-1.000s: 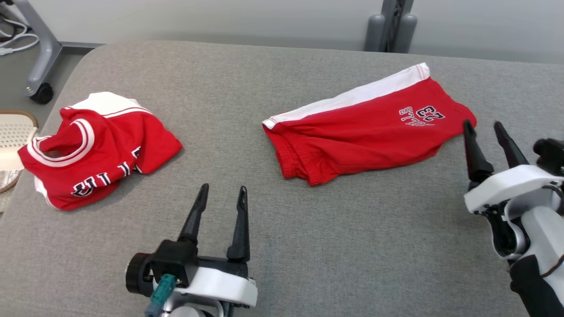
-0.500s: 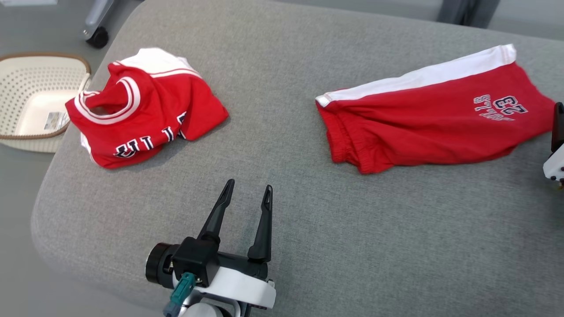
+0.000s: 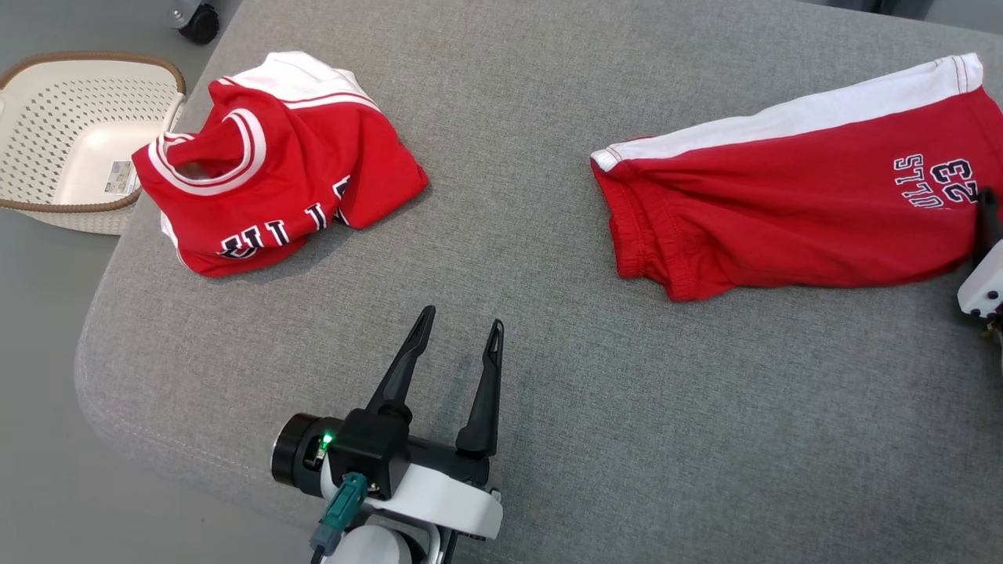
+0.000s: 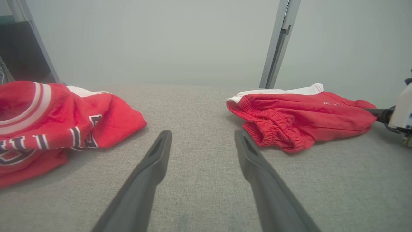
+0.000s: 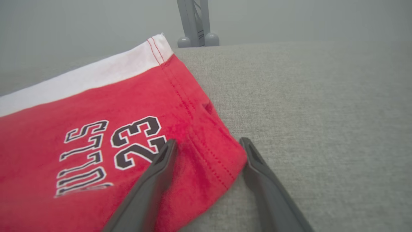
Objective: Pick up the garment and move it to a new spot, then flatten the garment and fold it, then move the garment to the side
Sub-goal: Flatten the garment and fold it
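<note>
A grey woven cloth is covering the padded counter (image 3: 548, 376), and its near left corner is curving round and soft. The shorts (image 3: 783, 211) are lying toward the counter's far right side, spread fairly flat. They are red fleecy knit with a white band (image 3: 783, 117) running along the far edge. The gathered elastic waistband (image 3: 635, 227) is pointing toward the counter's middle. Dark block lettering outlined in white, ending in "23" (image 3: 936, 180), is sitting near the stitched leg hem at the right end.

The right gripper (image 5: 207, 141) is straddling that hem corner with its jaws standing wide. One tapered dark finger is lying over the red cloth and the other over the bare counter just beside it. Whether either is pressing down I cannot tell.

The left gripper (image 3: 461, 317) is hanging over bare cloth near the front edge, well apart from both garments. Its jaws are also standing wide and holding nothing.

A red jersey (image 3: 274, 172) with a white-striped ribbed collar is lying bunched near the far left edge. Past that edge, a cream perforated plastic basket (image 3: 70, 219) with a brown rim is sitting on the floor.
</note>
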`<state>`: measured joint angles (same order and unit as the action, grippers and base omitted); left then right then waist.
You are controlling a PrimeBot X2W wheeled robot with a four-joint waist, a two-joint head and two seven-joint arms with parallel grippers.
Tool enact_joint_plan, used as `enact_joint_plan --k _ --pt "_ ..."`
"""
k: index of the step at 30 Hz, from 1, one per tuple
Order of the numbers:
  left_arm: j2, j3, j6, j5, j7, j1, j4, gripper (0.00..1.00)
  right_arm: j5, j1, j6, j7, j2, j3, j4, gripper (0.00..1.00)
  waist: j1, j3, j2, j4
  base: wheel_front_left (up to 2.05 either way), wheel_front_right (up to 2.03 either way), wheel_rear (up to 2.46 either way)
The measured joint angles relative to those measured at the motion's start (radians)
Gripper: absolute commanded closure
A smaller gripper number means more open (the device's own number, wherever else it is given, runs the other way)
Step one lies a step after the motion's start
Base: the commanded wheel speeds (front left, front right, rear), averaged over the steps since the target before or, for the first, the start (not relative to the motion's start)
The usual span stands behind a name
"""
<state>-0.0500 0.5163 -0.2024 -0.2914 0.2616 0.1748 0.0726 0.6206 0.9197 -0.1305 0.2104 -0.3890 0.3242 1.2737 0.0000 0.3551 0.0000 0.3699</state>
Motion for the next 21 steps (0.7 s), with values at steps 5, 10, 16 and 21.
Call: enact_joint_plan --k 5,10,16,21 --pt "0.000 0.004 -0.001 0.000 0.000 0.013 0.003 0.00 0.001 -0.001 0.000 -0.005 0.012 0.010 0.001 1.00 0.0000 -0.003 0.0000 0.000 0.00 0.00 0.00" --pt "0.000 0.003 -0.006 -0.005 0.000 0.014 0.004 0.00 0.020 -0.014 0.000 0.015 0.025 0.018 -0.005 1.00 0.0000 -0.015 0.0000 -0.014 0.00 0.00 0.00" --pt "0.001 -0.004 -0.010 0.002 0.000 0.013 0.005 0.00 0.060 -0.056 0.000 0.042 0.034 0.006 -0.046 1.00 0.0000 -0.035 0.0000 -0.047 0.00 0.00 0.00" --pt "0.001 -0.022 -0.009 0.013 0.000 0.003 0.007 0.00 0.093 -0.121 0.000 0.050 0.036 -0.013 -0.133 1.00 0.0000 -0.057 0.0000 -0.088 0.00 0.00 0.00"
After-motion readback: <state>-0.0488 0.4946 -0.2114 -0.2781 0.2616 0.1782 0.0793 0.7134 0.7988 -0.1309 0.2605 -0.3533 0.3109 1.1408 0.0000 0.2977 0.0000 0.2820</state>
